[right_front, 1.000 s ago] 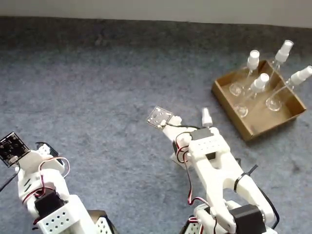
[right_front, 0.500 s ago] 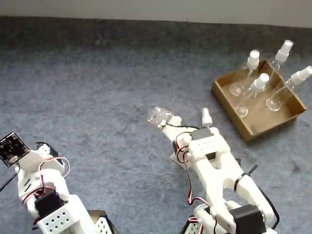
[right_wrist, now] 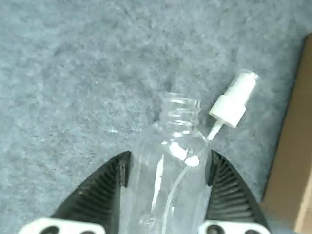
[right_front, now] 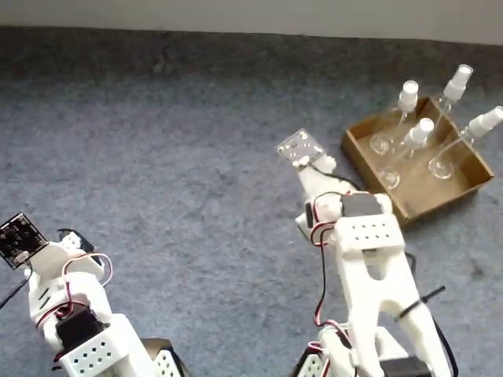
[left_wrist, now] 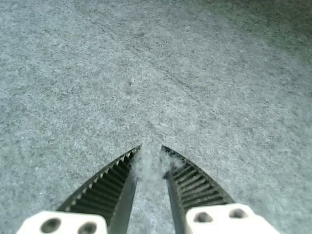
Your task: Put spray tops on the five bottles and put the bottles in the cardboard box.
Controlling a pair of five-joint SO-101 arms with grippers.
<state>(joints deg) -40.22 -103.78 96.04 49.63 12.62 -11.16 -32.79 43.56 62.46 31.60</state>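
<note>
A clear bottle [right_wrist: 170,185] without a top on its threaded neck sits between the fingers of my right gripper [right_wrist: 168,155], which is shut on it just above the grey carpet. A white spray top [right_wrist: 233,100] lies loose beside the neck, its thin tube pointing toward the bottle. The cardboard box [right_front: 369,169] stands at the right, and its brown edge [right_wrist: 292,161] is close to the bottle. Several capped bottles [right_front: 407,98] stand in the box. The right arm [right_front: 365,236] is just left of the box. My left gripper [left_wrist: 151,148] hangs over bare carpet with its fingers almost together and nothing held.
The left arm [right_front: 63,290] is at the near left corner, far from the box. Grey carpet [right_front: 173,141] covers the table, with free room across the left and middle. A pale wall edge runs along the back.
The right arm has swung away and to the right, toward the box, carrying the bottle. The left arm has not moved.
</note>
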